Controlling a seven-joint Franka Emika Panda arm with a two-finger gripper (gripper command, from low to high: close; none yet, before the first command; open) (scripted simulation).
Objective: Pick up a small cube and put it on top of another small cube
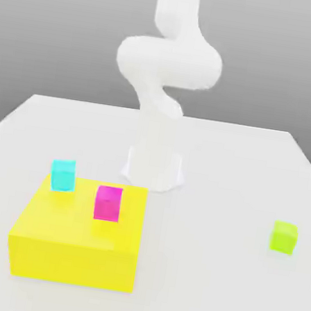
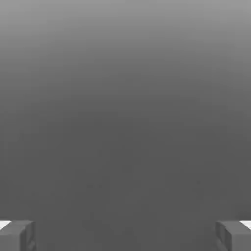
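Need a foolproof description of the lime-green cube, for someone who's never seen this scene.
Start from the white table and the big yellow block on the exterior view's left. Look across to the exterior view's right: the lime-green cube sits alone on bare tabletop. The cyan cube and magenta cube sit on the block.

Two cubes (image 1: 107,203) atop the block (image 1: 76,234) (exterior view's left); small cube (image 1: 284,236) well apart, right
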